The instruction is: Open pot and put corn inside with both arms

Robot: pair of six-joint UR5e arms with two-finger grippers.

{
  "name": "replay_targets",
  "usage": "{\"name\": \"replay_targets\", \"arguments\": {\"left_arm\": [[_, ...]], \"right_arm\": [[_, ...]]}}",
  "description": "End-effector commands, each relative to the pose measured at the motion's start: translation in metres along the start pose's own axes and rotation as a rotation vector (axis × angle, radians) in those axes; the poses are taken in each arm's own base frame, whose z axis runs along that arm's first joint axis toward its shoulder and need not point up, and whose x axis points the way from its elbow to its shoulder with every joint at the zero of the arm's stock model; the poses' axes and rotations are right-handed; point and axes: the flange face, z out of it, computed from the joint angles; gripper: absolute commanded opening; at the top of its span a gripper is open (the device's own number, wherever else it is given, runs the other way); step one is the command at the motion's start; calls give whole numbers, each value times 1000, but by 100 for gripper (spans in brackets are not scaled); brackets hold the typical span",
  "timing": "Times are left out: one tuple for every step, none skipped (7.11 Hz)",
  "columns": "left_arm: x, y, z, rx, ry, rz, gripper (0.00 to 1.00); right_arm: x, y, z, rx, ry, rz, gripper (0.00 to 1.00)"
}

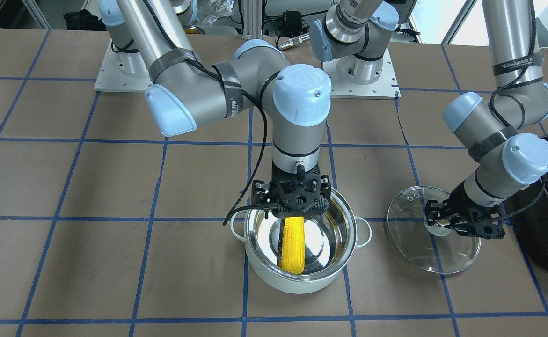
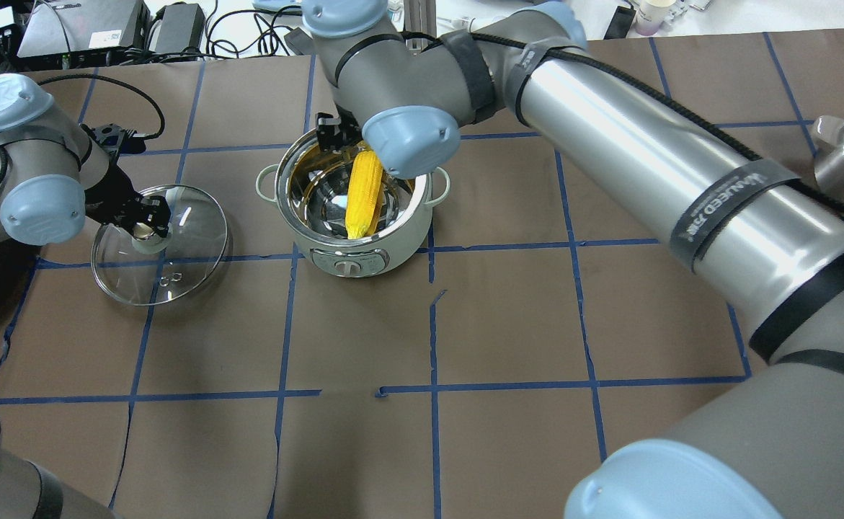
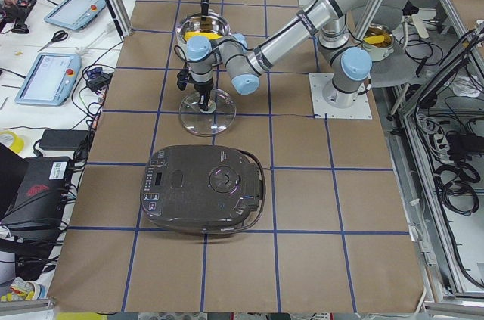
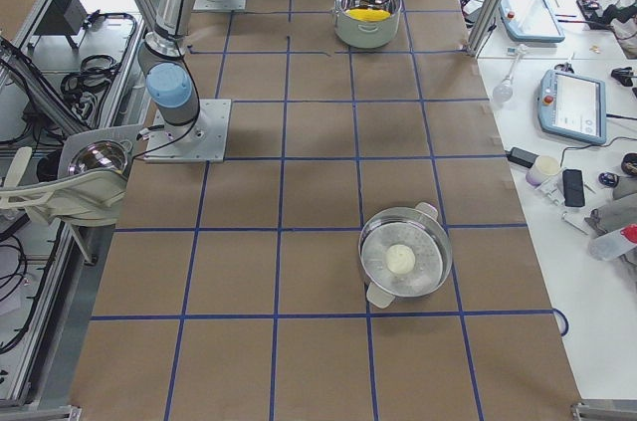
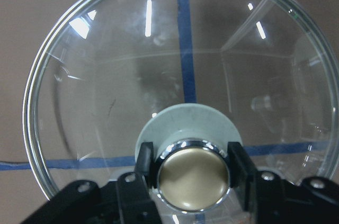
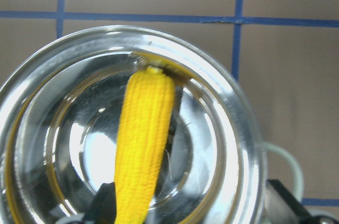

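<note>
Corn [image 6: 144, 139] is inside pot [image 1: 297, 283], leaning. In the overhead view its long axis runs 12-to-6, upper end beneath right pincer [image 1: 296, 213] at 12. Jaws look spread wide, gripping nothing. Likely next: retreat straight up. Left pincer [image 5: 193, 173] is opening around the lid [image 5: 185, 65] knob, lid on counter [image 1: 114, 262] at pot's 9.

We look steeply down on the table [image 2: 537, 324] from behind & opposite, both showing the pot [image 1: 297, 281]; two far end cams look along it; wrist cams v. close over lid [image 5: 132, 75] & pot.
</note>
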Motion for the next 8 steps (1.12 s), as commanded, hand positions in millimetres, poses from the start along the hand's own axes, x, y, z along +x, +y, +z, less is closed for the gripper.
{"name": "replay_targets", "arguments": {"left_arm": [[0, -1, 0, 0, 2, 9, 100], [-1, -3, -12, 17, -15, 11, 100], [9, -6, -37, 47, -34, 29, 100], [26, -9, -70, 31, -29, 57, 100], [56, -17, -118, 14, -22, 90, 100], [97, -19, -175, -10, -14, 47, 100], [141, -11, -219, -45, -16, 25, 100], [176, 6, -261, -47, -21, 20, 100]], "right_arm": [[107, -25, -53, -43, 40, 29, 100], [153, -23, -65, -66, 53, 88, 100], [188, -12, -71, -83, 62, 138, 100], [211, 14, -68, -109, 78, 132, 100], [213, 43, -78, -113, 70, 108, 100], [218, 54, -91, -100, 76, 113, 100], [227, 63, -106, -116, 79, 129, 100], [251, 59, -113, -117, 76, 189, 100]]}}
